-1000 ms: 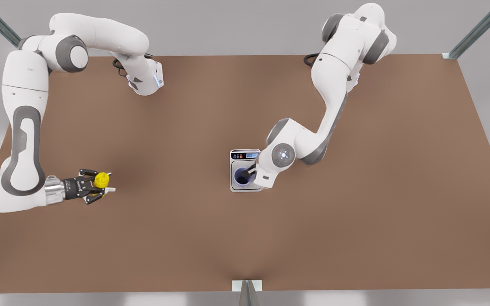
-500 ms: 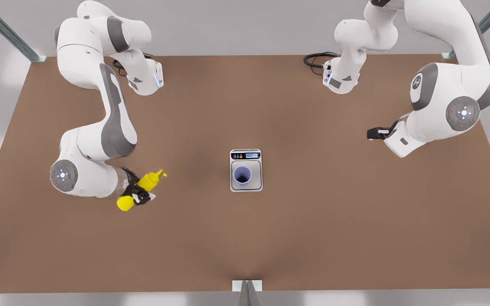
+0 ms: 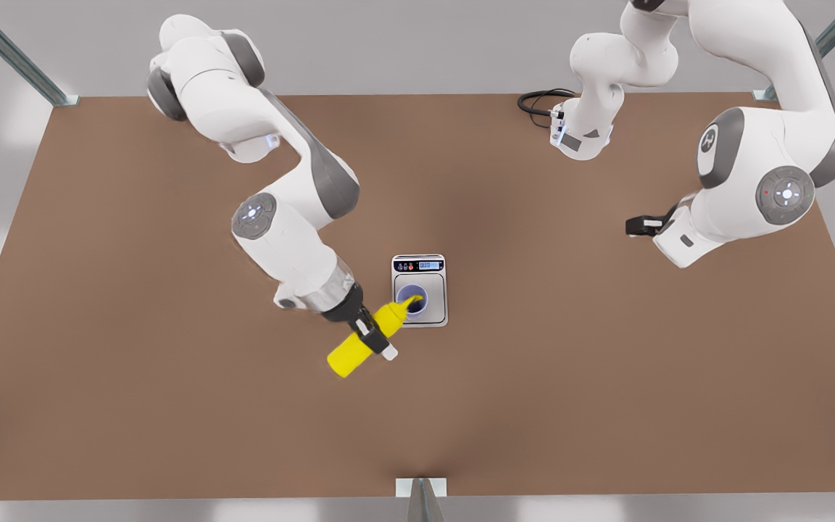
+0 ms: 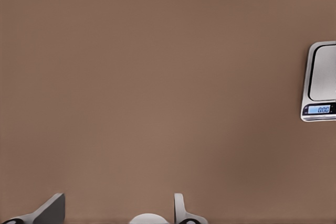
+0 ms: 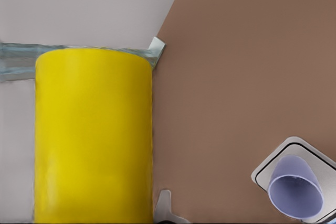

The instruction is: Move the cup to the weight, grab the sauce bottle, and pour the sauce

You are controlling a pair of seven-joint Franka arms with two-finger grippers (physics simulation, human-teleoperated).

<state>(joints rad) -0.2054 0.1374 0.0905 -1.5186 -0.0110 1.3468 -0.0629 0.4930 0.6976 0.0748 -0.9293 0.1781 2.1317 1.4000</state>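
Front view: two white arms, one cup, one scale, one bottle.

- Sauce bottle (image 3: 349, 353): bright yellow, cylindrical, pointed yellow nozzle. It is tilted, base toward the near edge of the table and nozzle toward the cup. The nozzle tip overlaps the cup's mouth. Whether it touches the rim cannot be told. In the right wrist view the sauce bottle (image 5: 94, 135) is a smooth, plain yellow body.
- Right gripper (image 3: 374, 339): on the arm at the front view's left, black fingers clamped across the middle of the bottle.
- Cup (image 3: 422, 299): pale lavender, no handle, darker inside. It stands upright on the weight's plate, well inside the rim. Cup (image 5: 295, 187) is tapered, and no sauce can be made out inside.
- Weight (image 3: 437, 310): small flat scale near table centre, with silver-grey plate, white rim, black strip and blue-lit display. The digits read zero.
- Left gripper (image 3: 635, 226): on the arm at the front view's right, waiting well apart from the scale, above bare table. In the left wrist view the left gripper (image 4: 117, 199) has its fingers spread wide and holds nothing, with the weight (image 4: 320, 82) off at the edge.

The table (image 3: 171, 406) is flat, plain brown and matte. Grey walls stand around it, with metal frame struts (image 3: 11, 54) at the corners. A black cable (image 3: 537, 101) is coiled by the arm base on the front view's right.
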